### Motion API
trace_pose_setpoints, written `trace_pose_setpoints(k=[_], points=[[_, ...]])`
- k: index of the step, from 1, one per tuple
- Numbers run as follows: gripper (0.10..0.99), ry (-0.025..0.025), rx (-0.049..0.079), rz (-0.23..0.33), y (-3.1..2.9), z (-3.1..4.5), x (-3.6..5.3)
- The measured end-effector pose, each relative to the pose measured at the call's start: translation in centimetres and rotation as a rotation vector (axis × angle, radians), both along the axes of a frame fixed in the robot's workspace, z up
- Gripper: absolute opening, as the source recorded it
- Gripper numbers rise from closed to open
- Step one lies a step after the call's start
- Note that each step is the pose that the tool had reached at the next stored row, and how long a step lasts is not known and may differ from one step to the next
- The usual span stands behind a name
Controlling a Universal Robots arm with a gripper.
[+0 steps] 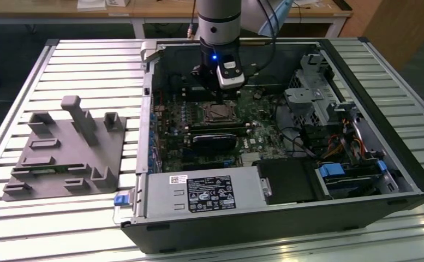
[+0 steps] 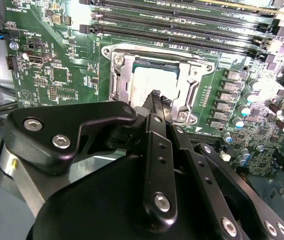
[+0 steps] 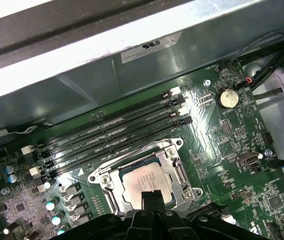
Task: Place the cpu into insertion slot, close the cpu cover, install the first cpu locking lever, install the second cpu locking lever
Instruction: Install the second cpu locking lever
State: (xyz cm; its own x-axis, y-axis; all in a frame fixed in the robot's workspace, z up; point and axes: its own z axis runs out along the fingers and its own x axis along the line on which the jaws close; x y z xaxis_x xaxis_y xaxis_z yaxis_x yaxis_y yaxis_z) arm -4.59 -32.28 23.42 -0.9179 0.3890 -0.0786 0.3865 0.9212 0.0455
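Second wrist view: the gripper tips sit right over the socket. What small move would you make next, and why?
Probably a short sideways shift toward the socket's edge, where a locking lever would sit. In both wrist views the cpu already lies in the insertion slot, the cpu cover appears down around it, and the gripper hangs shut over the chip, holding nothing.
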Motion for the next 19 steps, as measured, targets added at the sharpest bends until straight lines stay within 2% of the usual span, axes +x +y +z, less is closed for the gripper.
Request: trace_pose_setpoints(k=[11,19], points=[[0.106,0.0006,-0.001,0.0,-0.23,0.03,0.23],[0.106,0.0004,-0.002,0.0,-0.3,0.64,0.26]])
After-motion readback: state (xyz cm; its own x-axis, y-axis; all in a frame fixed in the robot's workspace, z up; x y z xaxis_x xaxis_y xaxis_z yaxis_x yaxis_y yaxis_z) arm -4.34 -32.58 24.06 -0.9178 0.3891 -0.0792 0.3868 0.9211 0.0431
